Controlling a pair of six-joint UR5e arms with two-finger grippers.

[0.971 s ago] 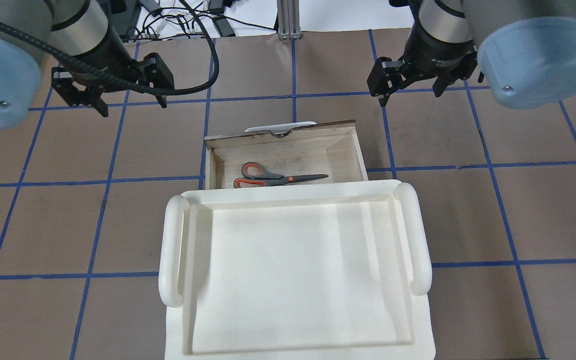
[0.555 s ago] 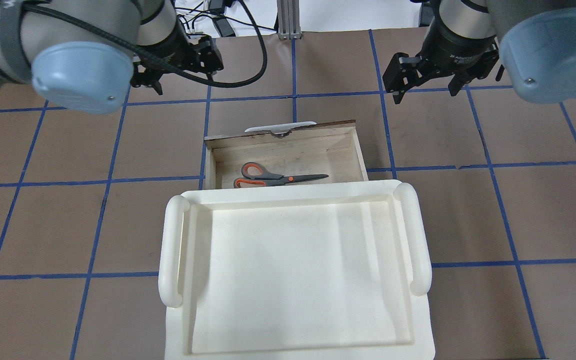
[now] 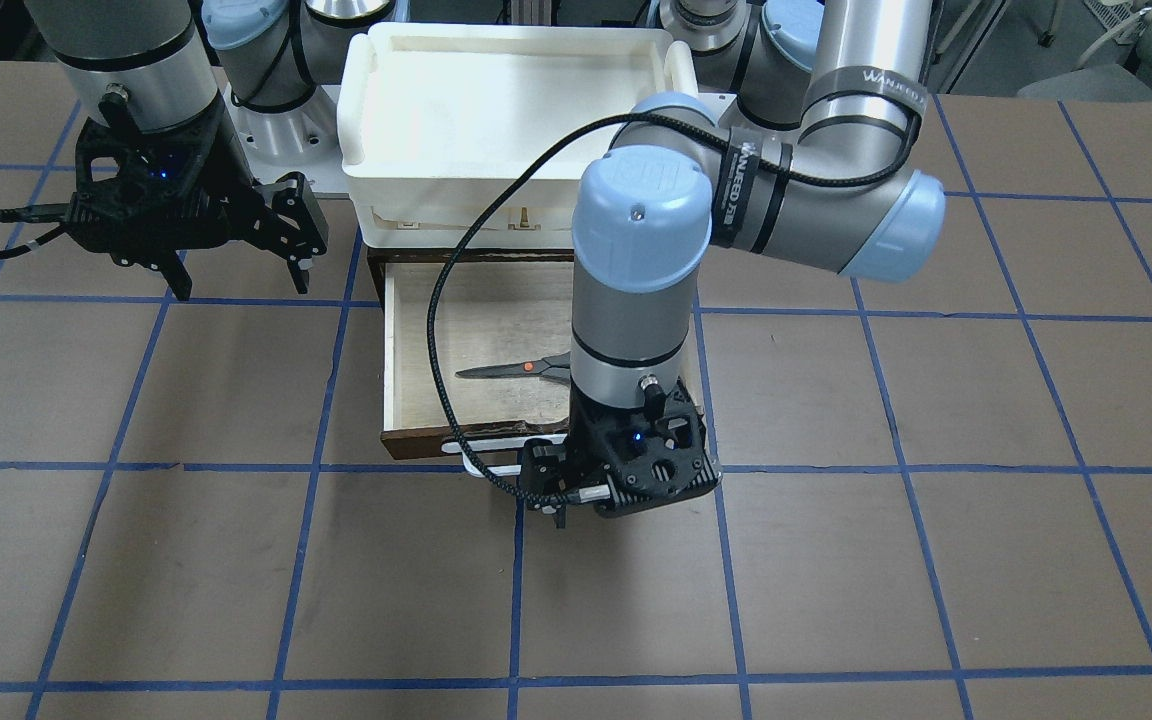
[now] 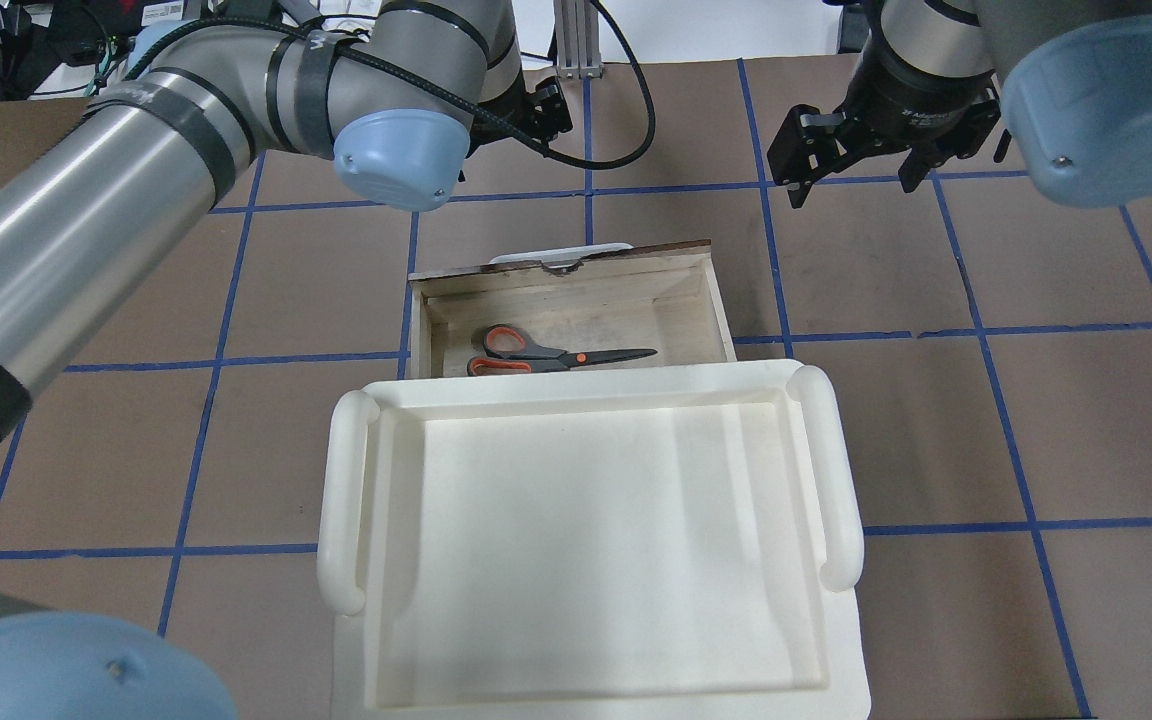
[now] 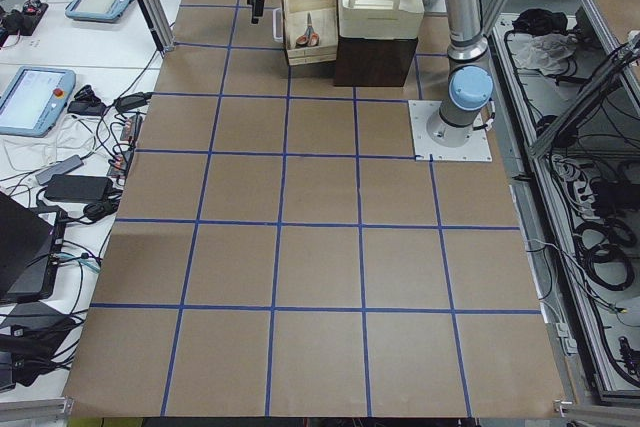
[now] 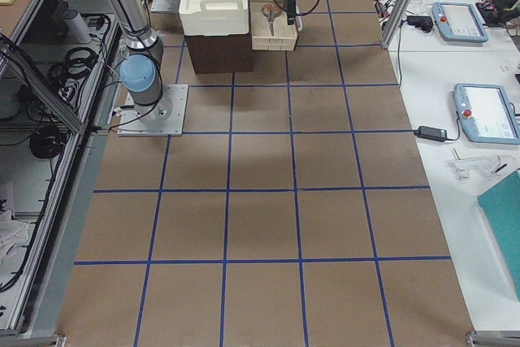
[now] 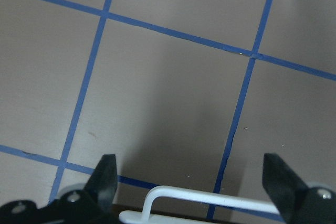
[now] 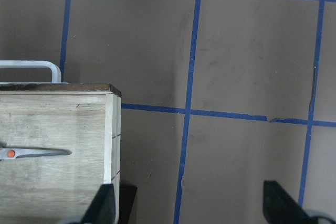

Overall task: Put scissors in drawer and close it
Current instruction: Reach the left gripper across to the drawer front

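The scissors (image 4: pixel 556 354), grey handles lined orange, lie flat inside the open drawer (image 4: pixel 576 290), blades pointing to the overhead view's right. They also show in the front view (image 3: pixel 521 370) and the right wrist view (image 8: pixel 31 153). The drawer's white bar handle (image 7: pixel 210 198) faces away from the robot. My left gripper (image 7: pixel 191 163) is open and empty, just beyond the drawer's dark front (image 3: pixel 416 440), with the handle low between its fingers, not touching. In the front view the left gripper (image 3: pixel 616 485) hides part of the handle. My right gripper (image 4: pixel 854 185) is open and empty, beyond the drawer's right corner.
A white plastic bin (image 4: pixel 346 500) sits on top of the cabinet, over the drawer's rear. In the front view the bin (image 3: pixel 356 90) is at the top centre. Brown table with blue tape grid (image 4: pixel 986 420) lies all around.
My left arm has swung from the far left toward the centre, bringing its gripper beyond the drawer's handle. The right gripper shifted slightly right. Scissors and drawer have not moved.
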